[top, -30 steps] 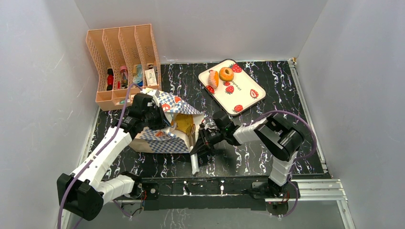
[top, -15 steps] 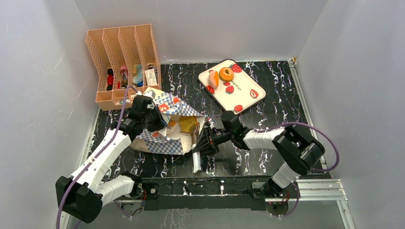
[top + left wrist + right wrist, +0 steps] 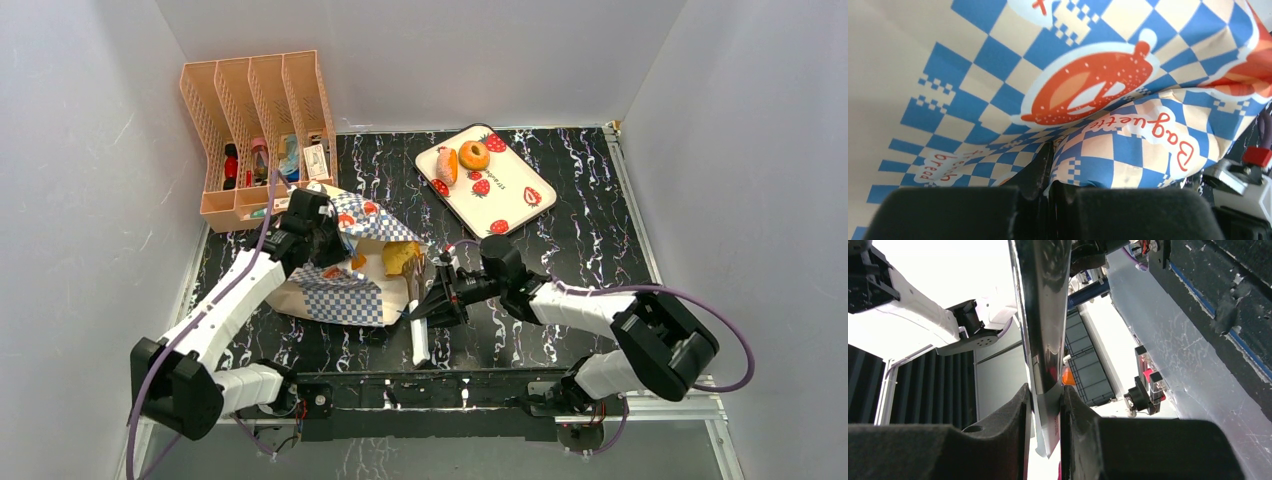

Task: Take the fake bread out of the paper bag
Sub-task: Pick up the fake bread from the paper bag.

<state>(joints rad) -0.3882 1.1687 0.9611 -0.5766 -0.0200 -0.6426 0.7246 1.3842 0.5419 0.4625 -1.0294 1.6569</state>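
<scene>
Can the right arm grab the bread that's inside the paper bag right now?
Probably yes. The paper bag opens toward the right tool and bread shows in its mouth, and that tool is shut on tongs whose ends are at the bread.

Printed on the paper bag (image 3: 998, 75), from the left wrist view: "Baguette" in red cursive on a white wavy band, tilted across the blue-and-cream chequer at lower right. Lower left, in smaller red letters on another white band, turned on its side: "bread", with more letters beside it lost in a crease. At the top edge, a cut-off scrap of a red letter. On the strawberry-print tray (image 3: 510, 190), from above, a short line of dark lettering, too small to read.
</scene>
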